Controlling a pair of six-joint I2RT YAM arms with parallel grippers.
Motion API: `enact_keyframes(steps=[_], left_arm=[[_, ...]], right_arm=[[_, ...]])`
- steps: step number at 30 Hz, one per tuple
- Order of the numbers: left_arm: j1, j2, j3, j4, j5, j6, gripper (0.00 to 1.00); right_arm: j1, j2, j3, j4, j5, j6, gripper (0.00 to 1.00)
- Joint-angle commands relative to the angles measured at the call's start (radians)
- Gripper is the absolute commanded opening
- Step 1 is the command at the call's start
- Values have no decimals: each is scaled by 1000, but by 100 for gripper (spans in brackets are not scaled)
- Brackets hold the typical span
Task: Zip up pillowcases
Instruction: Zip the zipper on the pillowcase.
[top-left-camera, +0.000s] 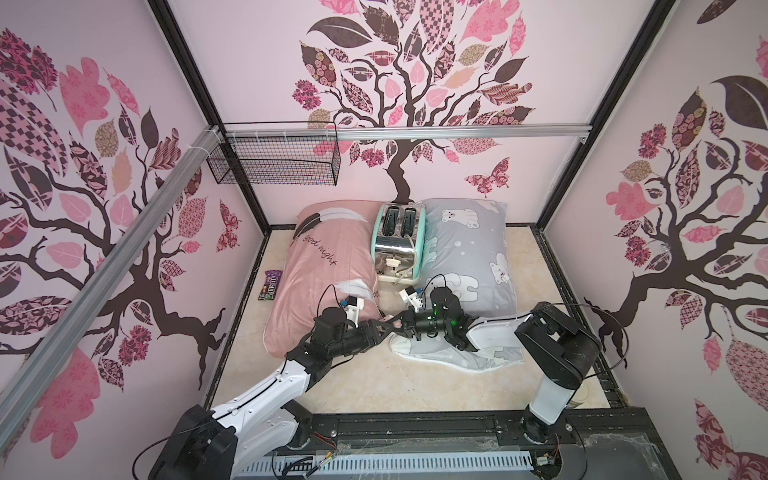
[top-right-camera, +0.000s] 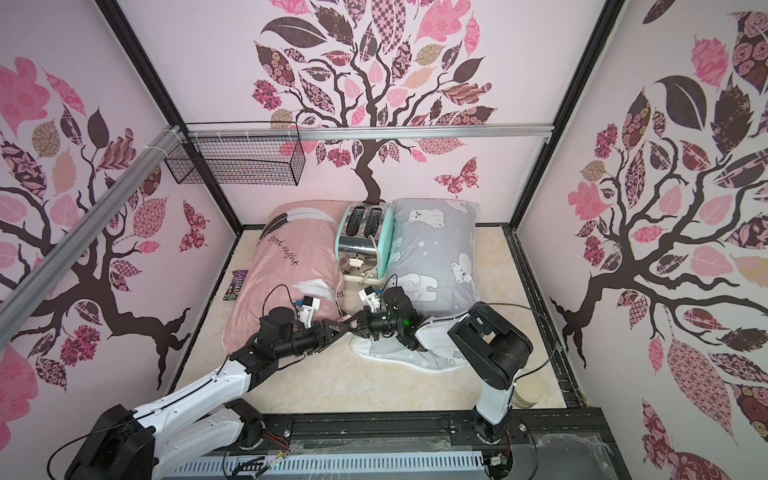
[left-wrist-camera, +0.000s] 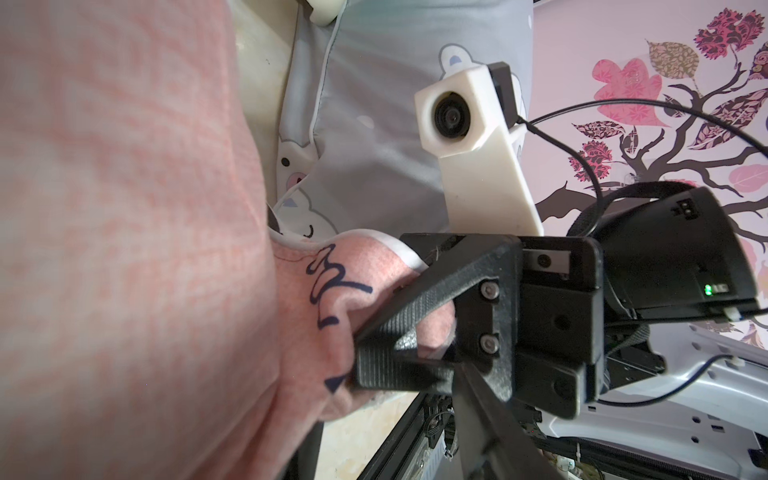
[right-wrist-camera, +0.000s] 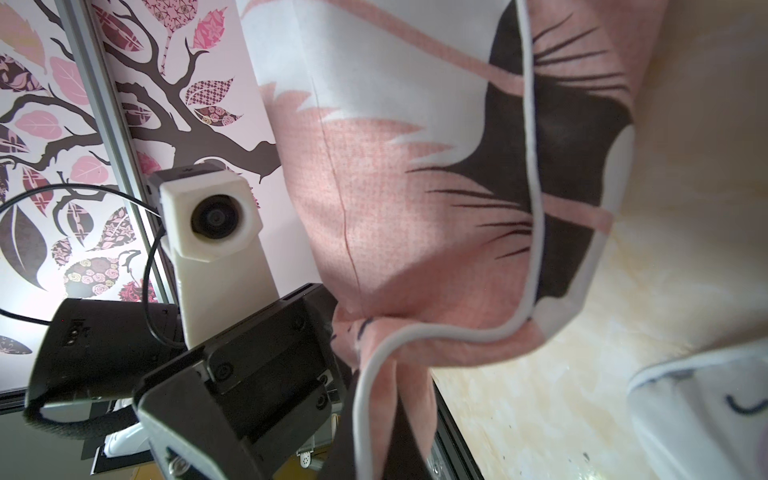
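Tabletop (top-left-camera: 374, 386), beige, carries pink pillowcase (top-left-camera: 316, 282) and grey pillowcase (top-left-camera: 469, 249) amid tree-decal walls (top-left-camera: 257, 62).

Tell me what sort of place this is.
Likely a robot test booth dressed as a bedroom: a pink pillowcase and a grey polar-bear pillowcase lie with a toaster between them, inside tree-decal walls on an aluminium frame.

In both top views the pink pillowcase (top-left-camera: 320, 274) has its near corner hidden between the left pincer (top-left-camera: 387, 329) and the right pincer (top-left-camera: 399, 325). Any zipper there is too small to make out. Whether the left pincer presses the cloth cannot be told (the wrist views crop its jaws). The right arm covers part of the grey pillowcase (top-left-camera: 469, 249). In the left wrist view the nearest pink cloth is blurred and cut off at the edge. A pale round object (top-right-camera: 530, 395) sits half hidden behind the right arm's base.
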Motion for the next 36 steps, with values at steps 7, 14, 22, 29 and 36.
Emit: enact_keyframes(steps=[7, 14, 22, 29, 36], left_arm=[[6, 23, -31, 85, 17, -13, 54], [6, -13, -64, 108, 47, -45, 50], [9, -35, -71, 89, 45, -55, 38], [9, -34, -75, 84, 37, -55, 29], [11, -40, -76, 58, 24, -46, 20]], right_arm=[[0, 46, -2, 145, -43, 81, 0], [-1, 57, 9, 122, -29, 62, 0], [-1, 54, 19, 69, -15, 22, 0], [-1, 53, 20, 61, -12, 16, 0], [-1, 46, 19, 45, -7, 3, 0]])
